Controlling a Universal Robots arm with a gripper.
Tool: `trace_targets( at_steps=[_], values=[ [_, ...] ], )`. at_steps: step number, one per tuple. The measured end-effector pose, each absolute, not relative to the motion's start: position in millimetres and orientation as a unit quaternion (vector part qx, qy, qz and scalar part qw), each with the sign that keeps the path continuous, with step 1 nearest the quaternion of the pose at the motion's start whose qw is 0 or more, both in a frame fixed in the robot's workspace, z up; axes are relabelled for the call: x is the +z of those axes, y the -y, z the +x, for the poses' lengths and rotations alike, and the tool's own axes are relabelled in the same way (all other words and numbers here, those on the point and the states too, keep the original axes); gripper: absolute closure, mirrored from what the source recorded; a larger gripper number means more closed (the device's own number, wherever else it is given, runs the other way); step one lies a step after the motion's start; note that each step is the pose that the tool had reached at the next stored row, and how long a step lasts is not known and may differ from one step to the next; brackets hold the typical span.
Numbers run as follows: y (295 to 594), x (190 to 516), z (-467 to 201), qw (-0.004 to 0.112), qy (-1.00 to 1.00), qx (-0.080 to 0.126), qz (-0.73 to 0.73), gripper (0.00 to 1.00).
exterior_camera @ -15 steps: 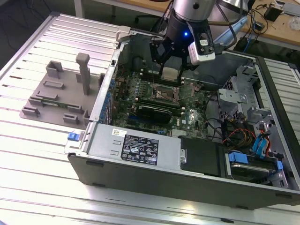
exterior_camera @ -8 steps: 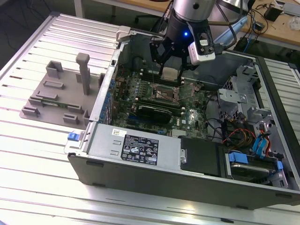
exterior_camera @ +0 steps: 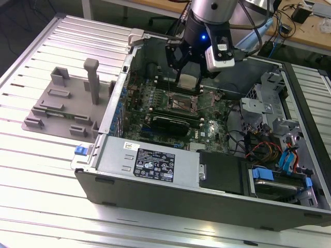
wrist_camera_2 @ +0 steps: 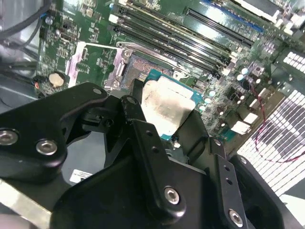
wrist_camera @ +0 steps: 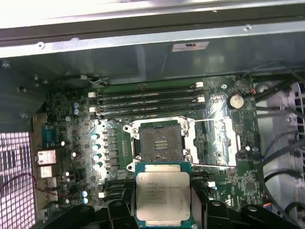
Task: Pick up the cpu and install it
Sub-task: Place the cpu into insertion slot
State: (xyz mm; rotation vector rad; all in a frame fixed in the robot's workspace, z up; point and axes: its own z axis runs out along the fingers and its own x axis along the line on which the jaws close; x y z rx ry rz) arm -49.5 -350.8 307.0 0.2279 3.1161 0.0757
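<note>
The cpu (exterior_camera: 187, 80) is a small square chip with a silver top, and it hangs above the motherboard inside the open computer case (exterior_camera: 155, 175). My gripper (exterior_camera: 187, 76) is shut on it, one black finger on each side. In the first wrist view the cpu (wrist_camera: 163, 195) sits between the fingers (wrist_camera: 119, 210), just short of the open black socket (wrist_camera: 160, 143) with its metal frame. In the second wrist view the cpu (wrist_camera_2: 167, 102) is tilted over the socket (wrist_camera_2: 136, 67), apart from it.
Memory slots (wrist_camera: 147, 100) run along both sides of the socket. A grey plastic fixture (exterior_camera: 67, 103) stands on the slatted table at the exterior view's left. The power supply (exterior_camera: 150, 163), drive cage (exterior_camera: 269, 103) and loose cables (exterior_camera: 258, 150) crowd the case.
</note>
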Motion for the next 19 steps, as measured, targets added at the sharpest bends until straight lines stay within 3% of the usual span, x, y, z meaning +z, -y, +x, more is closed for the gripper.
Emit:
trace_targets(
  at_steps=[19],
  values=[
    [350.8,306.5,-49.5,0.014,-0.953,0.022,0.302,0.45]
  ],
)
